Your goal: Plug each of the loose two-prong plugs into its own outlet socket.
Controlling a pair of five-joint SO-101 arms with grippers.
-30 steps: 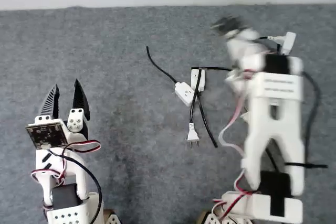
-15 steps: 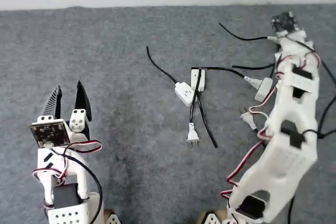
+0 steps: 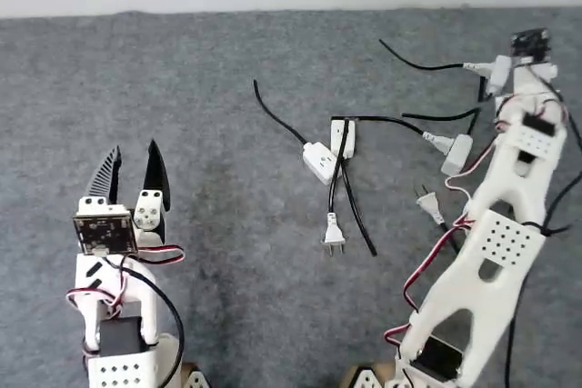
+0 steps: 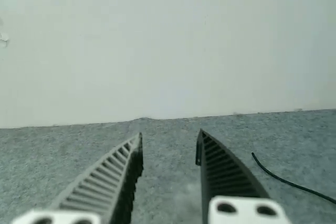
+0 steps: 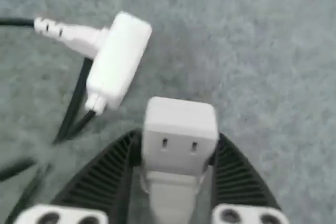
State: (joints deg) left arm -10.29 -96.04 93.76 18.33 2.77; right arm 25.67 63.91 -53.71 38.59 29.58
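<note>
Seen from its wrist camera, my right gripper (image 5: 178, 139) is opening around a white outlet socket (image 5: 180, 129), slots facing the camera. A second white socket (image 5: 116, 61) on a black cord lies just past it. From above, the right arm stretches to the far right edge, with a white socket (image 3: 498, 70) beside its wrist. Two more sockets (image 3: 318, 162) (image 3: 343, 138) lie mid-table, one (image 3: 456, 154) to their right. Loose two-prong plugs rest at the centre (image 3: 335, 233) and nearer the right arm (image 3: 429, 203). My left gripper (image 3: 134, 150) (image 4: 169, 136) stands open near the front left, holding nothing.
Black cords (image 3: 277, 120) trail over the grey carpeted table (image 3: 227, 61) around the sockets. A pale wall (image 4: 168, 40) rises behind the far edge. Bare carpet lies between the left arm and the central sockets.
The right arm has swung from the middle right out to the far right edge. The left arm has shifted slightly to the right, its gripper still open.
</note>
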